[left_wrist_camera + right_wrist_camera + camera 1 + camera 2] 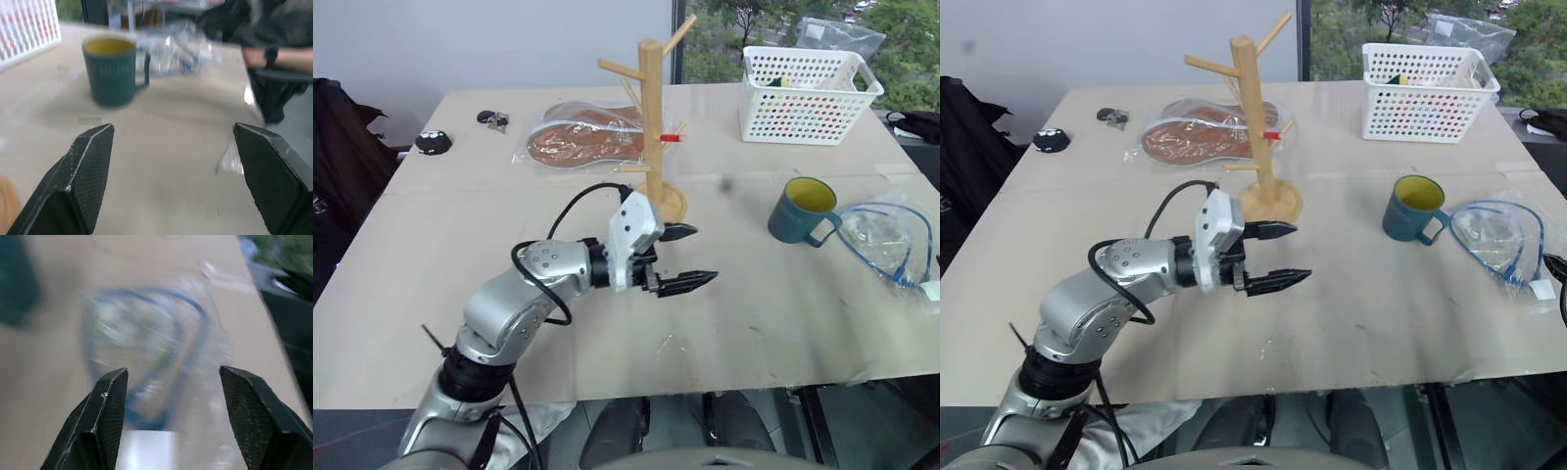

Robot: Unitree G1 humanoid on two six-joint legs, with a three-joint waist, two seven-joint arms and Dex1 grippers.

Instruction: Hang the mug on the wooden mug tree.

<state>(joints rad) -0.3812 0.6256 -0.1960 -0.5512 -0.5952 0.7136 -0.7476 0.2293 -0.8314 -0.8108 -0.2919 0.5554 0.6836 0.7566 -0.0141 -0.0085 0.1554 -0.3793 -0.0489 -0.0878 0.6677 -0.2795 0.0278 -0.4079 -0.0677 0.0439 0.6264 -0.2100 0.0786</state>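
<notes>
Your mug [803, 211] stands upright on the table [460, 294], right of centre, handle toward the near-right, held by nothing. The wooden mug tree [652, 127] stands mid-table, toward the far edge, well apart from the mug, red-tipped peg on its right side.

Your left gripper [680, 258] hangs over the table's middle, just in front of the tree's round base, pointing right toward the mug. Jaws apart, empty. Bare table between fingertips and mug, nothing in the way there.

Clutter:
- clear bag with blue cable [886, 235] just right of the mug, running to the right edge; the mug handle nearly meets it, and you can't tell if they touch
- white perforated basket [808, 93] at the far-right corner, behind the mug
- bagged brown insoles [587, 142] just left of and behind the tree
- keys [492, 119] and a small black object [433, 143] near the far-left corner

Right gripper [171, 421] in its own wrist view: jaws apart, nothing between them, above the cable bag.

Hard to read: the cable bag is smeared in the right wrist view, its contents unclear. In the left wrist view the tree base is just a tan sliver at the frame edge. Someone's arm [279, 58] sits beyond the table past the mug.

Open room: near half of the table and most of the left side are bare, though your left arm reaches over the near-left part.
</notes>
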